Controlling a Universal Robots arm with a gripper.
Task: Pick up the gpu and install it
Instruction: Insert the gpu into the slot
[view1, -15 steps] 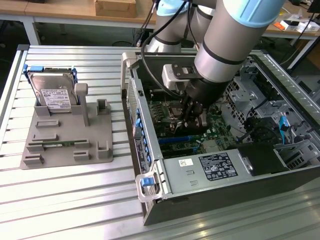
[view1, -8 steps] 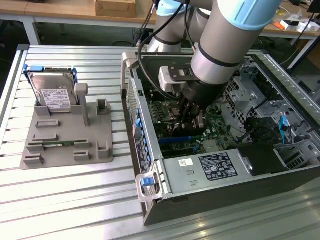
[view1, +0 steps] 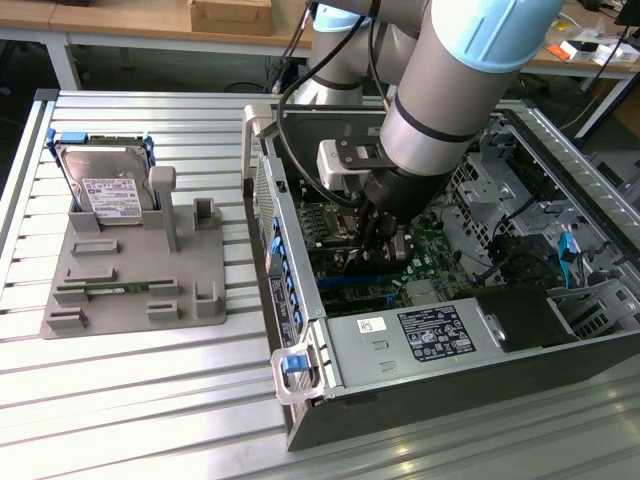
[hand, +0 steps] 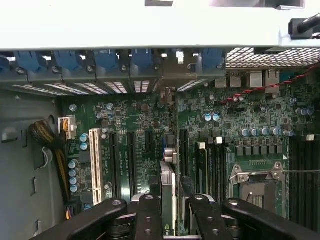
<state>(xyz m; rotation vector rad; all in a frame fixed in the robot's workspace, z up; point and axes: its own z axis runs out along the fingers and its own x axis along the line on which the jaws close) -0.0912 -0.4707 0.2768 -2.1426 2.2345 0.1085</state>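
The gpu (hand: 168, 192) appears edge-on in the wrist view as a thin upright card between two black fingers (hand: 148, 216). My gripper (hand: 172, 220) is shut on it. The card hangs just over the green motherboard (hand: 150, 120), lined up with the long black expansion slots (hand: 131, 160), its far end pointing at the rear bracket openings (hand: 169, 95). Whether it touches a slot I cannot tell. In the exterior view my gripper (view1: 383, 243) reaches down inside the open computer case (view1: 400, 345), and the arm hides most of the card.
A grey fixture (view1: 130, 300) on the exterior view's left holds a silver hard drive (view1: 105, 185) and a narrow green memory stick (view1: 115, 290). Case walls, blue clips (hand: 105, 59), a white slot (hand: 94, 165), the CPU socket (hand: 257, 185) and cables (hand: 45, 137) crowd the gripper.
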